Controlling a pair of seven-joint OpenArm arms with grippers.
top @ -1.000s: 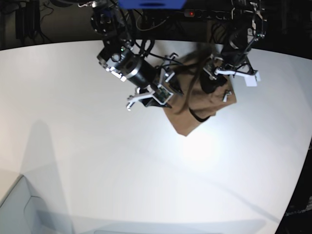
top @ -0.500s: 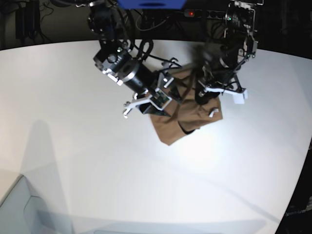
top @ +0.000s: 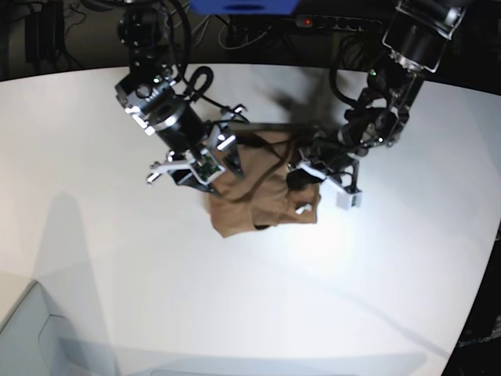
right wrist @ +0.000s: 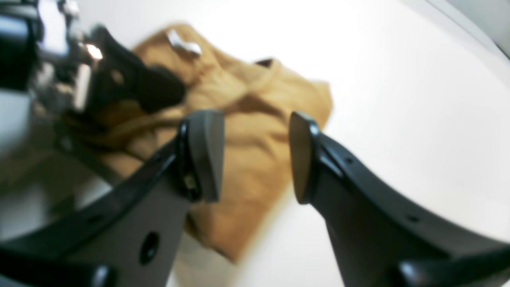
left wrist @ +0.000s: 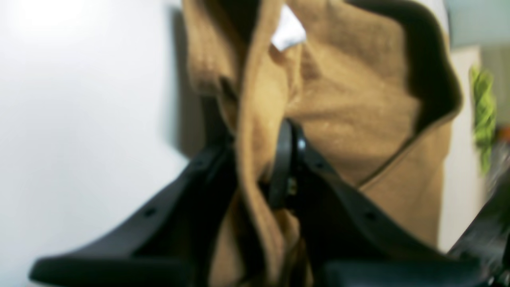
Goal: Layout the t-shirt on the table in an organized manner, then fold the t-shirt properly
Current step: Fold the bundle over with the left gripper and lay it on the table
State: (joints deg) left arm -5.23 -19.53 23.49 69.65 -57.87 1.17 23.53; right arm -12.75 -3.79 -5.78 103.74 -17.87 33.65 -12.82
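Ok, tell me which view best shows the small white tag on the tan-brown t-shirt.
The right wrist view: the small white tag lies in plain sight near the top edge of the bunched tan-brown cotton t-shirt. The left wrist view catches only a blurred white patch among the folds. The base view shows the tag only as a small white patch.

A tan-brown t-shirt (top: 262, 205) of soft, matt knitted cloth with a slightly fuzzy weave, small white fabric tag (left wrist: 287, 32) at its collar, lies rumpled on a smooth, faintly glossy white table (top: 235, 305); matt black plastic fingers (right wrist: 205, 153) frame it.
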